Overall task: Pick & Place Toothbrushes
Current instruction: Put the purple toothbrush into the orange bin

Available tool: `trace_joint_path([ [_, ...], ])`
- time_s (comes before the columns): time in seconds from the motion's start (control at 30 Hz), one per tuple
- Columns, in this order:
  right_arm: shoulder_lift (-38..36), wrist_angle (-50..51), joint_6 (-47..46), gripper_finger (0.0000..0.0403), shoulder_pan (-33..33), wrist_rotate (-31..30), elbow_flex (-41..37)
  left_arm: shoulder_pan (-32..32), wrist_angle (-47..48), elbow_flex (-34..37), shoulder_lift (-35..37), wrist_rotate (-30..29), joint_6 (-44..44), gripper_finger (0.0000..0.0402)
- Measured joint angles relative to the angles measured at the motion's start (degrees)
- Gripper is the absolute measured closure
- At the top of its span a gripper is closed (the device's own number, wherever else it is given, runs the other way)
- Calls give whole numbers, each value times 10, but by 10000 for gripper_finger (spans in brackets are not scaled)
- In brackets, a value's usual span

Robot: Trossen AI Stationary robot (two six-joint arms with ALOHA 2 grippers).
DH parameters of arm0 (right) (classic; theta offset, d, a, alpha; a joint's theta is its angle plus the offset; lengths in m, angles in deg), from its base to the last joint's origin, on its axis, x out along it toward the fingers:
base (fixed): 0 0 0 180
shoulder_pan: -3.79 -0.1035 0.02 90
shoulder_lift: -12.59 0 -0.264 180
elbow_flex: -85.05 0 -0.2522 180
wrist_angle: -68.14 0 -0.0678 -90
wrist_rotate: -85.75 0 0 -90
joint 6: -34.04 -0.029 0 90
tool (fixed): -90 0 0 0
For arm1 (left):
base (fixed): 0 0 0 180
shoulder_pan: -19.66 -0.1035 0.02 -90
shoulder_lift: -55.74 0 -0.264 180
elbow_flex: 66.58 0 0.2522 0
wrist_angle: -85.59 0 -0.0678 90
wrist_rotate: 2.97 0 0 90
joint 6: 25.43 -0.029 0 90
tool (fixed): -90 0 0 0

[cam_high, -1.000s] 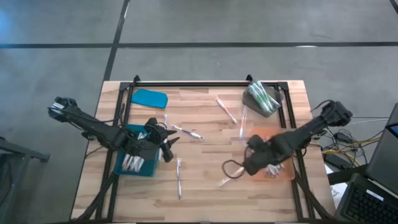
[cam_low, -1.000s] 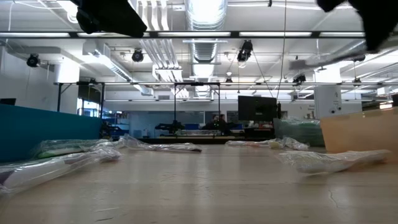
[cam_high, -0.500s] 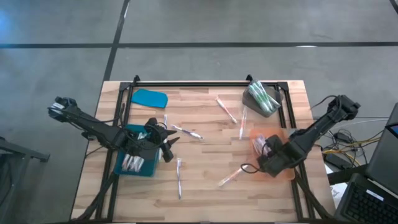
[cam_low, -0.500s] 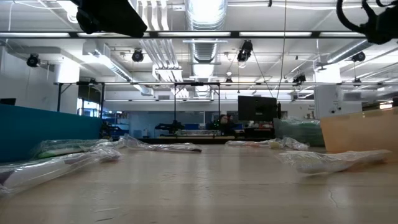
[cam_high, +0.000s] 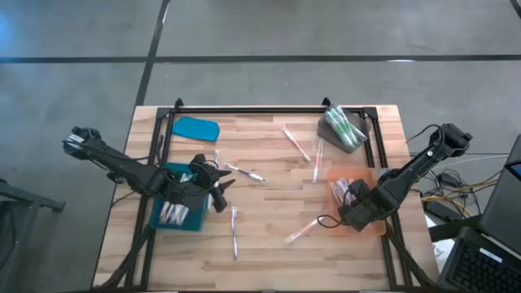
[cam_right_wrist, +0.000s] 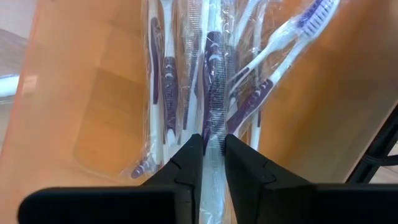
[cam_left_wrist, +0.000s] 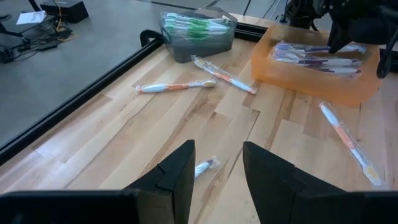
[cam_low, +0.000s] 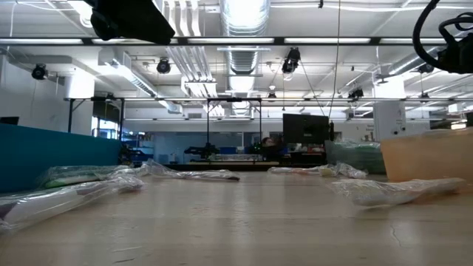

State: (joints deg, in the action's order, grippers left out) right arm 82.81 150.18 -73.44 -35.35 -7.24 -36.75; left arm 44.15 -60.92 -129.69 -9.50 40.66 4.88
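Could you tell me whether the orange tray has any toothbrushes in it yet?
Yes. The orange tray already holds several wrapped toothbrushes with purple handles, lying side by side under the right gripper.

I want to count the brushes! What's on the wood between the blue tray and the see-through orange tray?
The high view shows wrapped toothbrushes on the table: three nearer the blue tray, three nearer the orange tray.

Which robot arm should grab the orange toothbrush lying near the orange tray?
Probably the right. Its end effector is over the orange tray, close to that toothbrush. The left end effector waits by the teal tray, farther away.
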Motion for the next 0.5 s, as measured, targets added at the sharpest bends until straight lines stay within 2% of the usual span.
trace_joint_path([
  [0.5, 0, -1, 10, 289, 0, 0, 0, 0, 0, 0, 0, 0, 1, 262],
])
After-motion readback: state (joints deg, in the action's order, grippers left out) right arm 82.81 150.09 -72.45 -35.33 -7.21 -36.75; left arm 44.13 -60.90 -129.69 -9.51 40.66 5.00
